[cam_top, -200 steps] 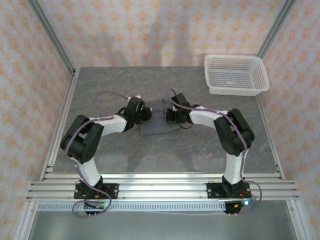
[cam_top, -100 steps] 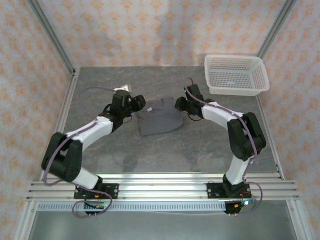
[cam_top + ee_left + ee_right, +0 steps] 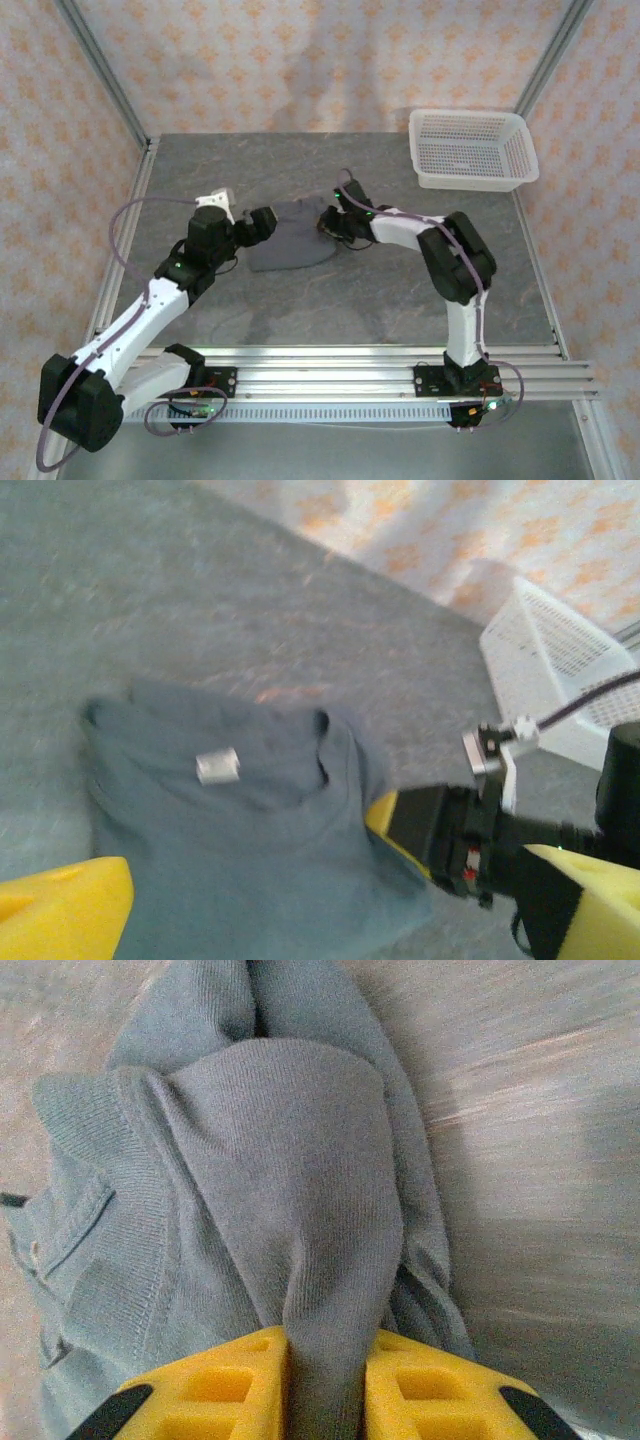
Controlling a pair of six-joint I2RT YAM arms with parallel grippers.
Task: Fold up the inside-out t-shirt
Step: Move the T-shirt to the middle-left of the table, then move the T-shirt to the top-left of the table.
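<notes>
The left fingers (image 3: 264, 222) stand spread as wide as they go and hold nothing, poised just off the left edge of the dark grey t-shirt (image 3: 292, 246). The shirt lies mostly flat on the grey tabletop (image 3: 400, 300) between the two sets of fingers, its neck opening up and a small white label (image 3: 217, 766) showing on the cloth ahead of the left fingers. The right fingers (image 3: 330, 218) are nearly closed, pinching a raised fold at the shirt's right edge; the right wrist view shows that fold squeezed between the yellow pads. Well to the right of the right fingers and farther back, the white mesh basket (image 3: 470, 182) sits at the far right corner, its perforated floor in plain sight. Half a second ago the left fingers were partly closed at the shirt's upper left corner; they have since let go and opened fully, and the left arm's elbow has swung down to the near left. The right fingers have moved left, and the shirt has shifted left with them.
</notes>
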